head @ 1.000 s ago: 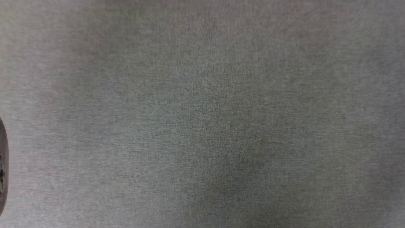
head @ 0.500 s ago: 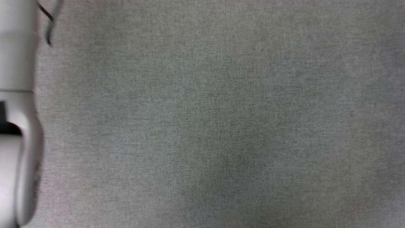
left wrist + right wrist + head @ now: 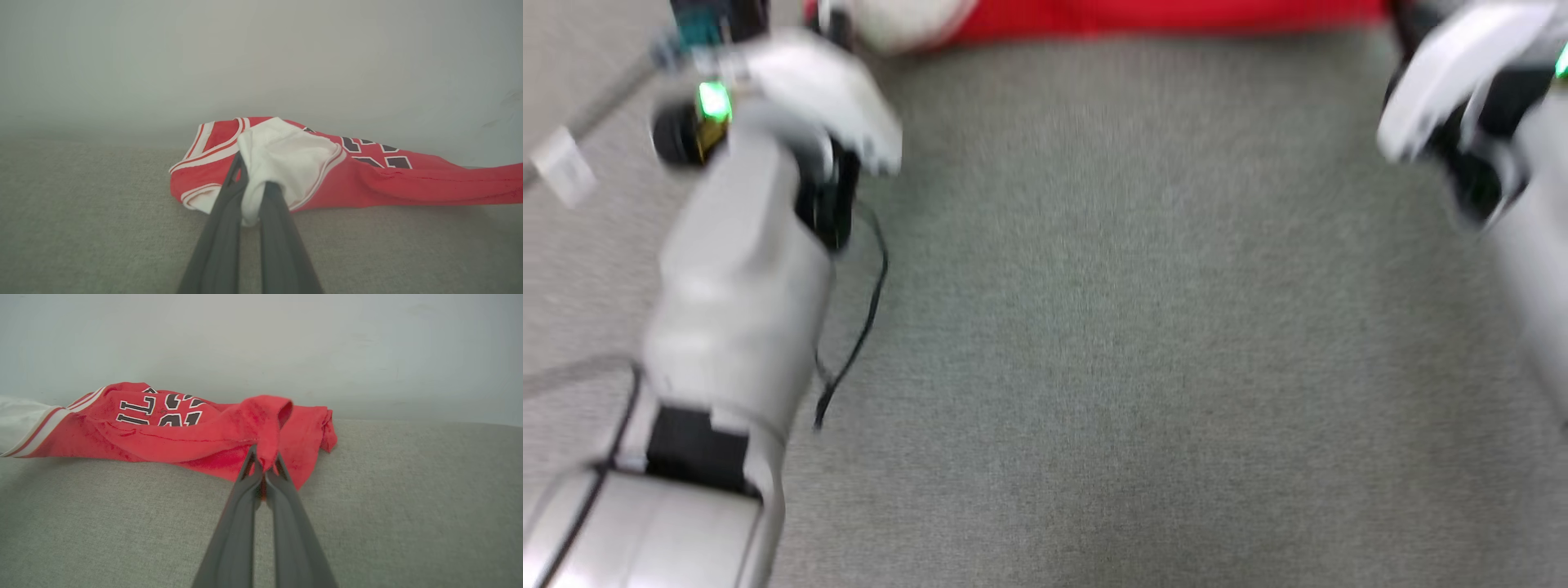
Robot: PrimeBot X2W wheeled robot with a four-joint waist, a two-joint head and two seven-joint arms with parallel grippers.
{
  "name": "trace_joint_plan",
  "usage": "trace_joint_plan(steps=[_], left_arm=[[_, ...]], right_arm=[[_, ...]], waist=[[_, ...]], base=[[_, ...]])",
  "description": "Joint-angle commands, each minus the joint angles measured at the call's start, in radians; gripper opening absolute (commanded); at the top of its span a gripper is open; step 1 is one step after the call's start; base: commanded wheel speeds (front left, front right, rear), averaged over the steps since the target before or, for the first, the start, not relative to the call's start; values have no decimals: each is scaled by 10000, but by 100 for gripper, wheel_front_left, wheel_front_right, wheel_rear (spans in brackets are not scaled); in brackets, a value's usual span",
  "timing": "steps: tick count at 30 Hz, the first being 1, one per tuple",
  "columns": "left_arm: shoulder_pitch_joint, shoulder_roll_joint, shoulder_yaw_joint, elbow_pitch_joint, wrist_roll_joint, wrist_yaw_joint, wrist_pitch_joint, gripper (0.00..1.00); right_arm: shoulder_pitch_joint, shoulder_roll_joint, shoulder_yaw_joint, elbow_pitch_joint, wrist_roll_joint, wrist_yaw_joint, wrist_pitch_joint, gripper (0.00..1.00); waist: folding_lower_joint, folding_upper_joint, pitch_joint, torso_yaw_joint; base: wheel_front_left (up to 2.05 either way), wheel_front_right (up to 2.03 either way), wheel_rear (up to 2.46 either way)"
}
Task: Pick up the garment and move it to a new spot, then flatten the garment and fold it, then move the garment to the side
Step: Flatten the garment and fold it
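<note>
The garment (image 3: 367,175) is a red jersey with white sleeves, striped trim and black white-outlined letters. It lies crumpled on the grey fabric surface in front of a pale wall. My left gripper (image 3: 253,179) is shut on a white sleeve (image 3: 286,155), bunching it. My right gripper (image 3: 265,457) is shut on a raised fold of the garment's (image 3: 196,428) red edge at the other end. In the blurred head view the garment (image 3: 1160,16) runs as a red strip along the top edge. My left forearm (image 3: 743,269) and right forearm (image 3: 1535,245) reach up toward it.
The grey woven surface (image 3: 1135,327) spreads wide between my two arms. A pale wall (image 3: 261,61) stands right behind the garment. A thin black cable (image 3: 862,318) hangs beside my left forearm, and a small white tag (image 3: 560,167) lies at the far left.
The head camera has stayed put, and my arms have come down into its view with the garment. Earlier it showed grey surface and a bit of the left arm; now both forearms and the garment's red edge are in it.
</note>
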Motion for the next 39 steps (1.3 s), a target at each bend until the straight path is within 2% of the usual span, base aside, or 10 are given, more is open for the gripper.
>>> trace_joint_plan(steps=[1, 4, 9, 18, 23, 28, 33, 36, 39], left_arm=[[389, 23, 76, 37, -107, -41, -93, 0], [1569, 33, 183, 36, -273, -151, -133, 0], [3783, 191, 585, -1117, -256, -155, -136, 0], [8023, 339, 1120, -3980, 236, 345, -137, 0], [9977, 540, 1342, -5707, 125, 897, -54, 0], [11665, 806, 1541, -8363, 110, 1732, 701, 0], [12934, 1083, 1556, -11475, 273, 2615, 1864, 0], [13255, 1160, 1474, -12689, 350, 2901, 2419, 0], [13093, 1306, 1428, -13162, 373, 2939, 2768, 0]], right_arm=[[430, -15, 134, -36, 38, -7, -134, 0], [1505, -84, 503, -233, 268, -7, -381, 0], [3190, -383, 881, -801, 755, -7, -811, 0], [6127, -1077, 1067, -2260, 1517, -7, -1414, 0], [7520, -1462, 872, -3059, 1383, -9, -1475, 0], [8828, -1800, 113, -4024, 1086, -12, -1411, 0], [9938, -2009, -1262, -5509, 446, -13, -926, 0], [10524, -1816, -2220, -6552, -107, -12, -207, 0], [10955, -1446, -3213, -7489, -688, -12, 826, 0]], waist=[[1, 0, -962, 66], [1, 0, -1633, -2], [1, 0, -2462, -63], [1, 0, -3680, -121], [1, 0, -4087, -137], [1, 0, -4378, -33], [1, 0, -4453, 47], [1, 0, -4407, 76], [1, 0, -4261, 68]], base=[[0, 0, 0], [0, 0, 0], [0, 0, 0], [0, 0, 0], [0, 0, 0], [0, 0, 0], [0, 0, 0], [0, 0, 0], [0, 0, 0]])
